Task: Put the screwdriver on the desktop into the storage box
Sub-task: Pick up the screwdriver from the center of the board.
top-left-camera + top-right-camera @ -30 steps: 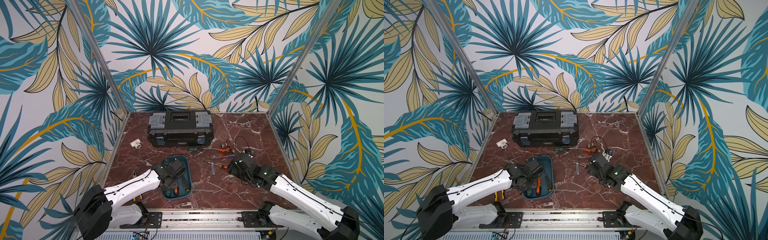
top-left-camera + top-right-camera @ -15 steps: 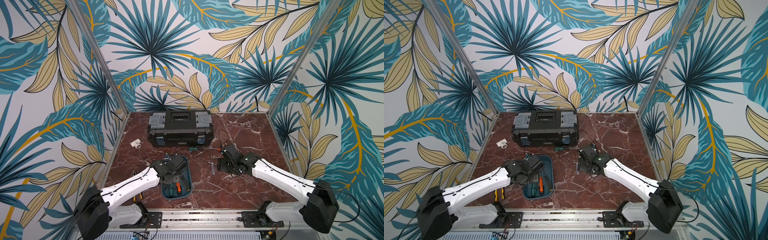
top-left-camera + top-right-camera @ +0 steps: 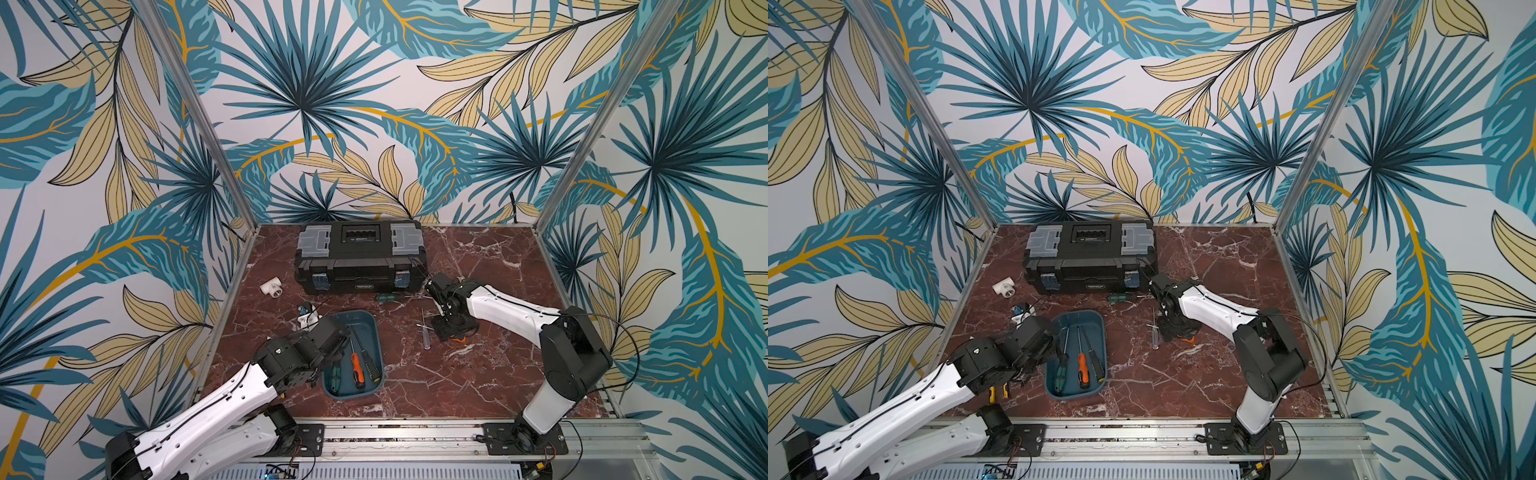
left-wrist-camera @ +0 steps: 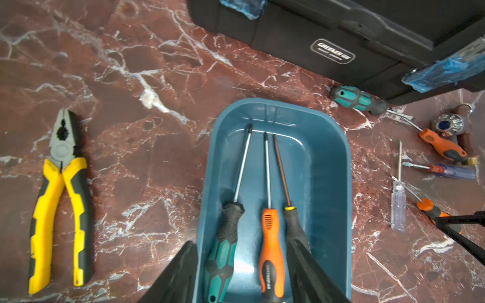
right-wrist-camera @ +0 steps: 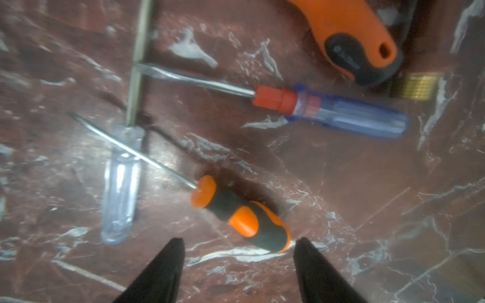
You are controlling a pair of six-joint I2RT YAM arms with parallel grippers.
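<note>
Right gripper [image 5: 239,240]: jaws apart, empty; stubby orange-and-black screwdriver [image 5: 244,220] lies on the red-brown marble desk [image 5: 367,183] just ahead. Left gripper [image 4: 240,251]: jaws apart, empty, over the shallow teal plastic storage box [image 4: 325,170].

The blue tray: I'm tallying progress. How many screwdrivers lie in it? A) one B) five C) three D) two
C: the blue tray holds a green-handled screwdriver, an orange-handled screwdriver and a black-handled screwdriver, side by side.
</note>
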